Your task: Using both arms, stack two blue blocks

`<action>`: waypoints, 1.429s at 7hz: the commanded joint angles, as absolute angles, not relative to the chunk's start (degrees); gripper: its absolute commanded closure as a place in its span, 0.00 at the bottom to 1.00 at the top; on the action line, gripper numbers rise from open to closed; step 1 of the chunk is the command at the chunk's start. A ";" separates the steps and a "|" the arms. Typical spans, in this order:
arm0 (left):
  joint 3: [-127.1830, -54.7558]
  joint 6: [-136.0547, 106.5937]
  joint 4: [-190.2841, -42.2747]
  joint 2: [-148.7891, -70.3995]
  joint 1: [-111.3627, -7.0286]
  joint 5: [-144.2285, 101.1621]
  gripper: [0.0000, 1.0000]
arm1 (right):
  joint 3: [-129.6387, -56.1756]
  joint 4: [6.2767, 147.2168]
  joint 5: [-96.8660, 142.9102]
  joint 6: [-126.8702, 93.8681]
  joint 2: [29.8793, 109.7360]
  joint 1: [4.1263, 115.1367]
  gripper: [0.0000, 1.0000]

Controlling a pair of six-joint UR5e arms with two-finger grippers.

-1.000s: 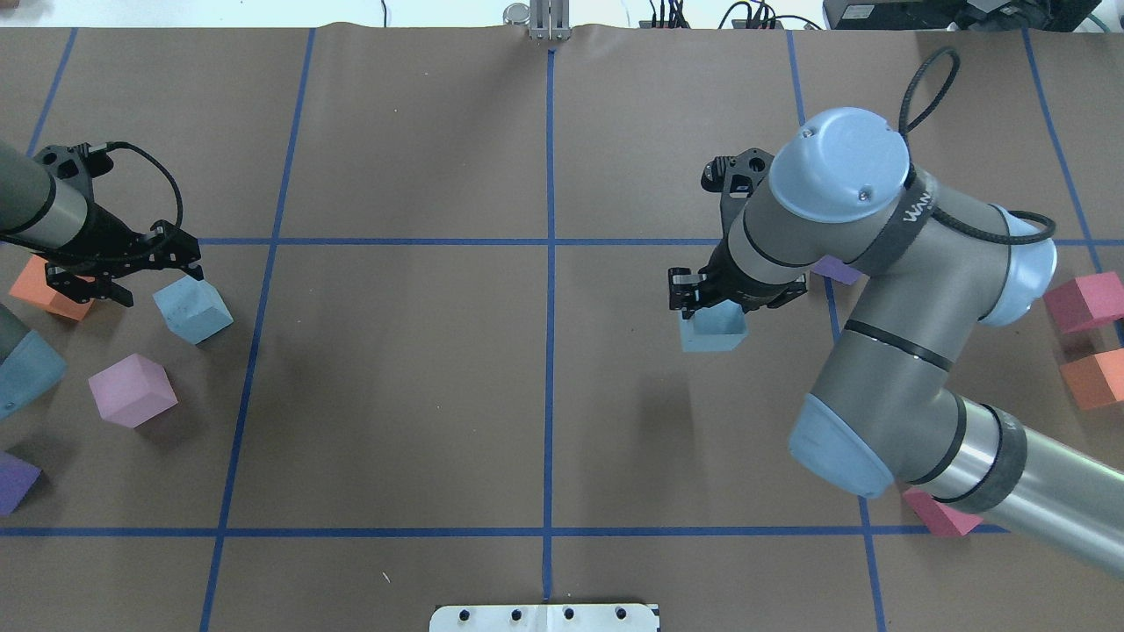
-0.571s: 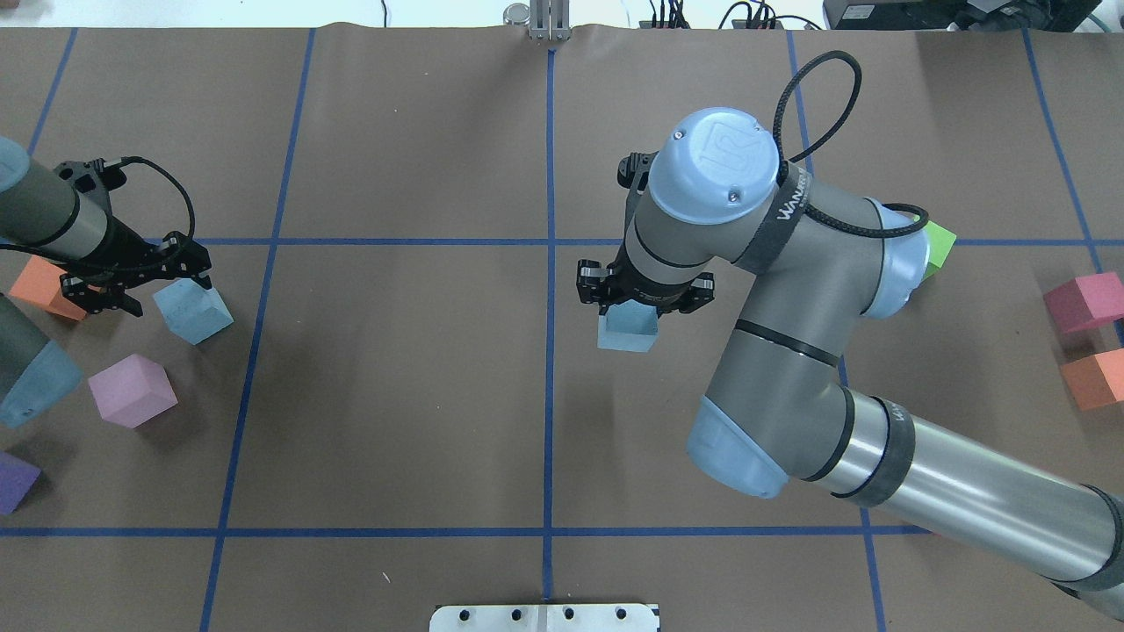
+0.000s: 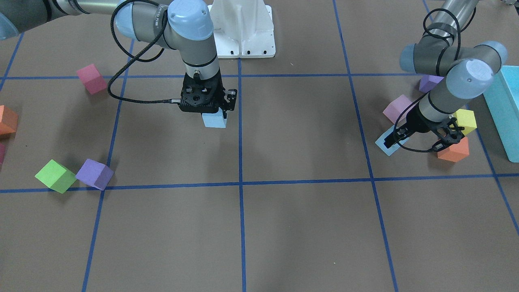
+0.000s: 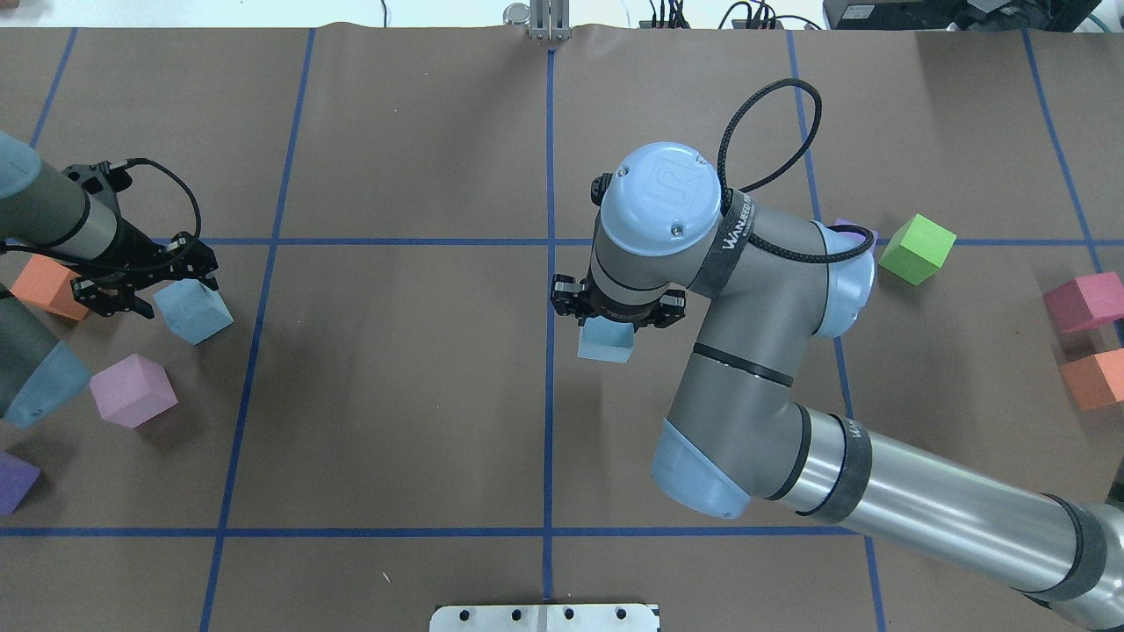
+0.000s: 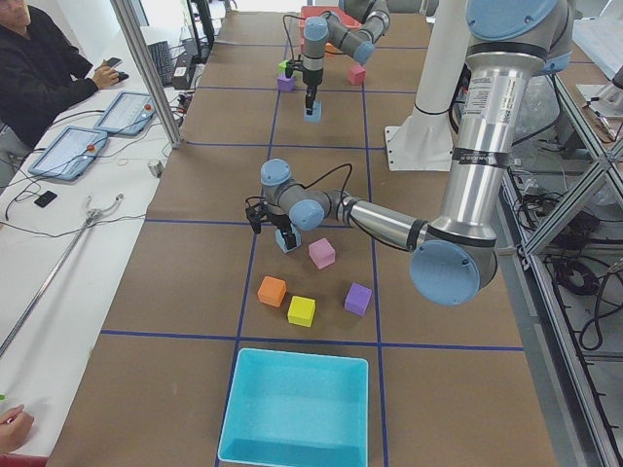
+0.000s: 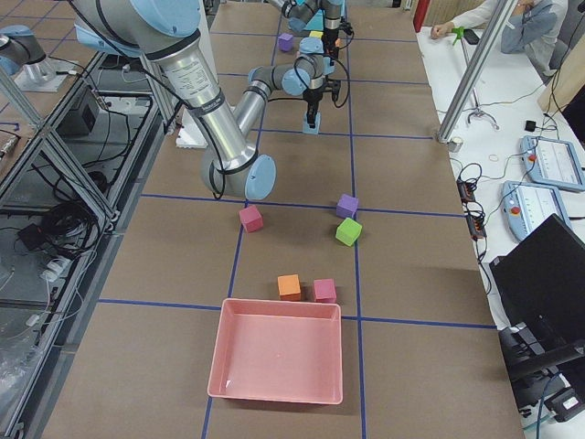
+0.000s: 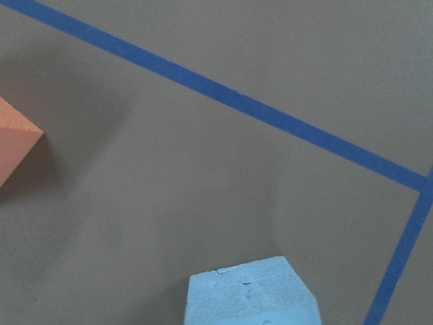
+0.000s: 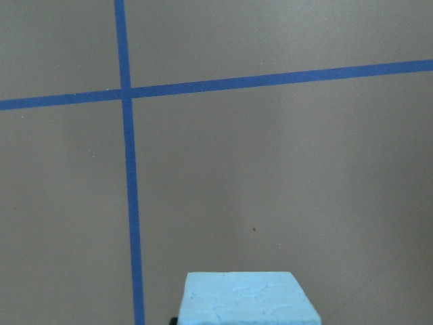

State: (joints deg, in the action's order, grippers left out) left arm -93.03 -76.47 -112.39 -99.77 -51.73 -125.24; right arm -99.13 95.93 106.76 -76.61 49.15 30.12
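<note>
Counting blue blocks: two, well apart. Clock is read off the overhead view, 12 = far edge.
Held blue block [image 4: 606,342]: pretty much dead centre of the table [image 4: 395,395], just on the 3 o'clock side of the middle tape line. It's not touching the table.
Right gripper [image 4: 612,318]: jaws closed onto that block from above, pointing straight down.
Other blue block [image 4: 193,309]: sitting on the table way out at 9 o'clock.
Left gripper [image 4: 158,285]: jaws spread wide, right at that block's 10 o'clock corner, not clamped on it.
Other cubes, nine total: two orange [image 4: 1093,377] [image 4: 48,285], two deep purple [image 3: 95,173] [image 3: 429,83], two pinkish-red [image 4: 1084,301] [image 6: 250,218], one lilac [image 4: 132,391], one green [image 4: 918,248], one yellow [image 3: 465,121].
Trays: two, a teal tray [image 5: 297,409] at the 9 o'clock end and a pink tray [image 6: 279,361] at the 3 o'clock end.
Surface: brown paper cover with a blue tape grid [image 4: 548,158].
Room: white base stand [image 3: 243,32] at 6 o'clock, white side bench with tablets [image 5: 127,112], and a seated person in black [image 5: 39,68].
</note>
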 commanded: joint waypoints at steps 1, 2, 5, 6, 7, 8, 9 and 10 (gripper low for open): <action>-92.38 -77.26 -112.50 -100.63 -51.24 -125.24 0.15 | -96.61 95.45 104.34 -78.13 47.90 27.96 0.35; -92.03 -77.34 -112.50 -100.72 -51.24 -125.24 0.19 | -94.24 95.36 103.28 -78.48 46.25 26.99 0.35; -91.32 -77.17 -112.59 -100.72 -51.24 -125.16 0.42 | -91.95 94.32 100.57 -78.58 46.76 24.71 0.35; -90.80 -77.17 -112.59 -101.07 -50.98 -123.33 0.46 | -88.89 88.56 100.03 -78.92 47.37 24.00 0.35; -91.14 -76.82 -112.59 -101.16 -50.98 -123.22 0.49 | -88.16 85.98 99.93 -79.19 48.16 23.73 0.34; -91.49 -76.56 -112.41 -101.77 -50.98 -123.92 0.51 | -88.15 86.04 100.02 -79.36 47.47 23.73 0.34; -92.02 -76.55 -112.24 -102.21 -50.98 -124.01 0.50 | -88.33 86.65 100.45 -79.28 46.24 24.25 0.34; -92.20 -76.55 -112.06 -102.22 -50.98 -124.01 0.50 | -88.59 86.75 101.33 -79.19 46.14 24.78 0.32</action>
